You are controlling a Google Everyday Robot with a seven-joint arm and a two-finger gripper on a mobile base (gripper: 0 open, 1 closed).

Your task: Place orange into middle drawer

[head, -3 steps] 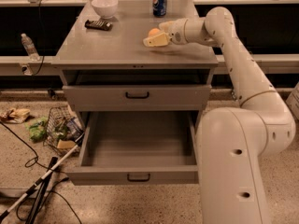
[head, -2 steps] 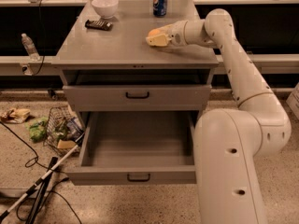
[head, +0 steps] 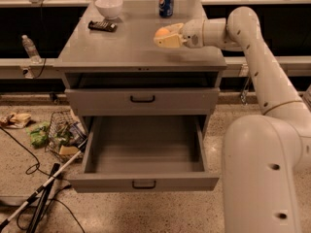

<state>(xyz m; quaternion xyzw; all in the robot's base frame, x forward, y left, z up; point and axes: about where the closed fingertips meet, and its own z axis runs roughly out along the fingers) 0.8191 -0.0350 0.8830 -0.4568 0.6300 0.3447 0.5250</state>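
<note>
The orange (head: 161, 32) sits between the cream fingers of my gripper (head: 165, 37), which is shut on it just above the right part of the grey cabinet top (head: 121, 47). The white arm reaches in from the right. The middle drawer (head: 146, 152) is pulled wide open below, grey and empty inside, with a small black handle (head: 144, 184) on its front. The drawer one tier higher (head: 142, 100) stands slightly out.
A blue soda can (head: 166, 1), a white bowl (head: 108, 6) and a dark flat object (head: 102, 26) stand on the back of the cabinet top. A wire basket with litter (head: 63, 137), cables and a white stick (head: 39, 191) lie on the floor at left. A water bottle (head: 29, 47) stands far left.
My gripper with the orange has moved slightly up and to the right over the cabinet top. The drawers have not moved.
</note>
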